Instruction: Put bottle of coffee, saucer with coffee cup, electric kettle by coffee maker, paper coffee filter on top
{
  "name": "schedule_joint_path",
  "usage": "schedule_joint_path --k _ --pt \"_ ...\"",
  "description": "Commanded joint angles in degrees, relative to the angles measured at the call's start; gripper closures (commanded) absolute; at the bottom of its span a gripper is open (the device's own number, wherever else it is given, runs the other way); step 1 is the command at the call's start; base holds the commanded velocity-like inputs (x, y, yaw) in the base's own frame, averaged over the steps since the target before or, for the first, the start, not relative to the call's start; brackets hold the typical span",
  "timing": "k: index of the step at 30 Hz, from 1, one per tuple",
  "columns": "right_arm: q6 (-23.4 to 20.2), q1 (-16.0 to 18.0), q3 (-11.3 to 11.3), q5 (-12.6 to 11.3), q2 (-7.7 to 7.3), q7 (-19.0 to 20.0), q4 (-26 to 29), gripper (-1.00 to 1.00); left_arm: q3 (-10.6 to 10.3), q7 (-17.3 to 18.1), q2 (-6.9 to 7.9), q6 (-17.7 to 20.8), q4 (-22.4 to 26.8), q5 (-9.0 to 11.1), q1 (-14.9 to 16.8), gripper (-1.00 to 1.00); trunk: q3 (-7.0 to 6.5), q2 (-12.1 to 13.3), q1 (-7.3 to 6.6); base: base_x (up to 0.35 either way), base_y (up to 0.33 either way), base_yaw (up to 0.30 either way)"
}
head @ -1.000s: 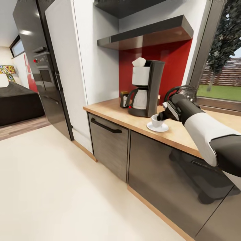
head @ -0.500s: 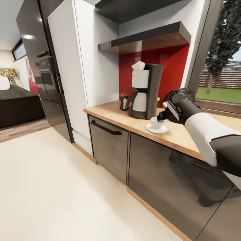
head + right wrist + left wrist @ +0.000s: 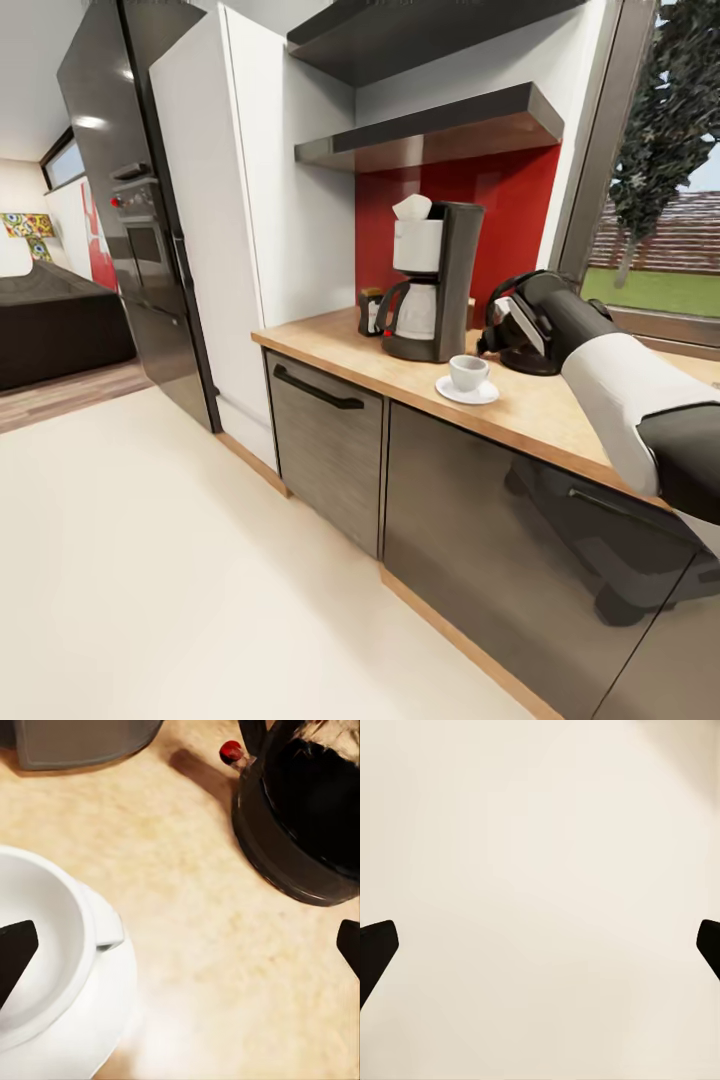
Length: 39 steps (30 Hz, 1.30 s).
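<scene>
Standing on the kitchen countertop [image 3: 560,415], near its left end against the red back wall, is the coffee maker [image 3: 432,282], with the paper coffee filter [image 3: 412,207] resting on its top. The bottle of coffee [image 3: 371,310] sits just beside the machine, toward the counter's left end. The saucer [image 3: 467,391] lies in front of the coffee maker, nearer the front edge, and the coffee cup [image 3: 469,372] stands upright on it. The electric kettle [image 3: 528,335] stands behind the saucer, partly hidden by the right arm.

The right gripper [image 3: 184,945] hovers above the countertop between the cup and the kettle's black base. Its jaws are spread wide, only the two dark fingertips [image 3: 15,949] showing at the edges of the right wrist view, and nothing is held; one tip overlaps the cup's rim in that view, but contact cannot be confirmed.

The left gripper [image 3: 544,945] has its jaws spread equally wide and empty over the pale floor [image 3: 180,560]. The kitchen shelf [image 3: 440,125] hangs above the coffee maker.
</scene>
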<state>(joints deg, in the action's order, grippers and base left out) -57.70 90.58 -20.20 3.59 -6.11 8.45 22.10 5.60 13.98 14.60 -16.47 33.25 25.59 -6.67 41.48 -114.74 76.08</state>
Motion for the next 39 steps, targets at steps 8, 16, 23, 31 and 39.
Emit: schedule_joint_path --k 8,16,23,31,39 --pt "-0.2 0.1 -0.3 0.4 -0.24 0.5 2.1 -1.0 0.1 0.5 -0.01 0.1 0.0 0.6 0.0 -1.0 -0.67 0.0 0.0 0.0 0.0 0.0" --pt "-0.3 0.1 -0.1 0.2 -1.63 0.5 9.0 -1.0 0.1 0.5 -0.01 0.1 0.0 0.6 0.0 -1.0 -1.38 0.0 0.0 0.0 0.0 0.0" --pt "-0.3 0.1 0.1 0.0 -2.2 0.6 11.0 -1.0 0.6 0.5 -0.01 0.1 0.0 0.6 0.0 -1.0 -1.79 0.0 0.0 -0.001 0.0 0.0" --pt "-0.1 0.1 0.7 -6.9 -2.26 1.9 11.3 -1.0 0.8 0.5 -0.01 0.1 -0.1 0.6 0.0 -1.0 -1.83 0.0 0.0 -0.157 0.0 0.0" --pt "0.1 -1.5 0.5 -29.0 -1.86 10.2 18.9 -1.0 0.8 0.5 -0.01 0.1 0.0 0.6 0.0 -1.0 -1.83 0.0 0.0 -0.158 0.0 0.0"
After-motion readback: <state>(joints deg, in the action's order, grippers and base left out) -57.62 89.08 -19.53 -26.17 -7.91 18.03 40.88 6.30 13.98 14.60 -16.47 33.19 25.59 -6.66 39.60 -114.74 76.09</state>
